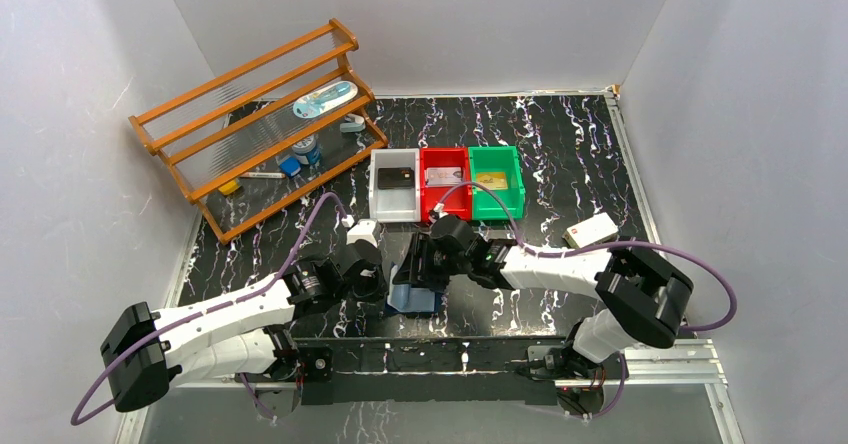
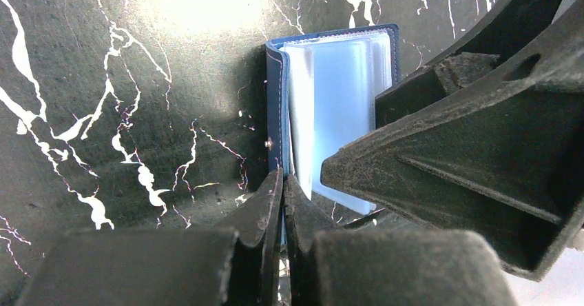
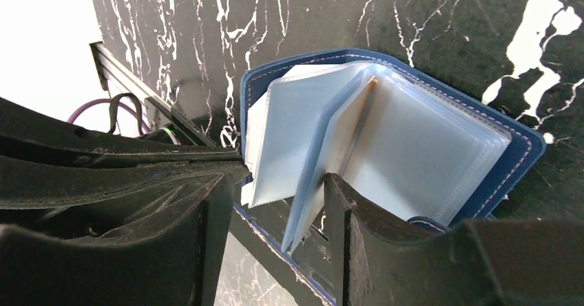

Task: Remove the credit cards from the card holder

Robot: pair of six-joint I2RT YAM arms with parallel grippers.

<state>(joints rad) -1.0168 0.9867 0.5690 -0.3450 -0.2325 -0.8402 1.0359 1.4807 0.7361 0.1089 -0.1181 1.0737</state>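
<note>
The card holder [image 1: 415, 298] lies open on the table between my two grippers, navy outside with light blue pockets inside. My left gripper [image 1: 384, 284] is shut on the edge of its navy cover, as the left wrist view shows [image 2: 282, 177], with the holder [image 2: 344, 92] just beyond. My right gripper [image 1: 421, 264] is open. In the right wrist view [image 3: 275, 180] its fingers straddle a raised pocket leaf of the holder [image 3: 427, 147]. A thin brownish edge [image 3: 368, 94] shows in one pocket. A black card [image 1: 395, 176], a silvery card [image 1: 443, 176] and a gold card [image 1: 491, 180] lie in the bins.
A white bin [image 1: 392, 204], a red bin [image 1: 432, 202] and a green bin [image 1: 497, 202] stand in a row behind the holder. A white block with a red mark [image 1: 590, 230] lies at the right. A wooden rack [image 1: 255, 124] with small items stands at the back left.
</note>
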